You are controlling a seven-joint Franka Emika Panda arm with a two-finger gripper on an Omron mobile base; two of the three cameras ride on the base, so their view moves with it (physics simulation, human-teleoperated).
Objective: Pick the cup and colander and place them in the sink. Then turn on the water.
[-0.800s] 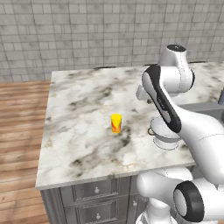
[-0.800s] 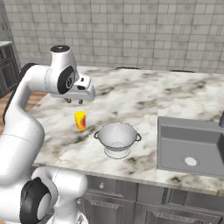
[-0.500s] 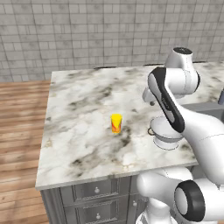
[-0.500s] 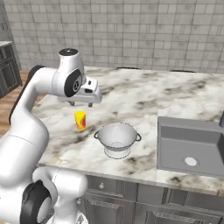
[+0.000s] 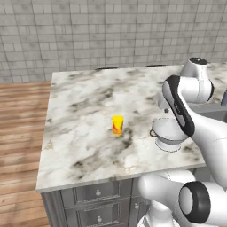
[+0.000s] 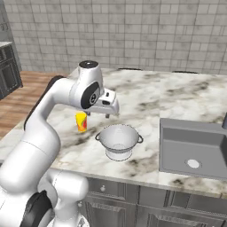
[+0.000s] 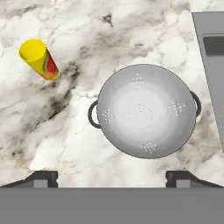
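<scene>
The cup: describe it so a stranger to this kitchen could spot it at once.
Start at the marble counter with the grey sink set into one end. The white colander stands beside the sink, and just past it, apart from it, the cup stands upright. It is a small yellow tumbler with a red-orange patch, far narrower than the colander.

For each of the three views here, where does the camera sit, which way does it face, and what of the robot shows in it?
Left base view: behind the arm's left, facing forward and down over the marble counter; white arm at right.
Right base view: behind its right, same counter; arm at left, open gripper above the white round colander, grey rectangular sink at right.
Hand view: looking straight down; dark fingertips at bottom.
All share the colander and the small yellow cup.
</scene>
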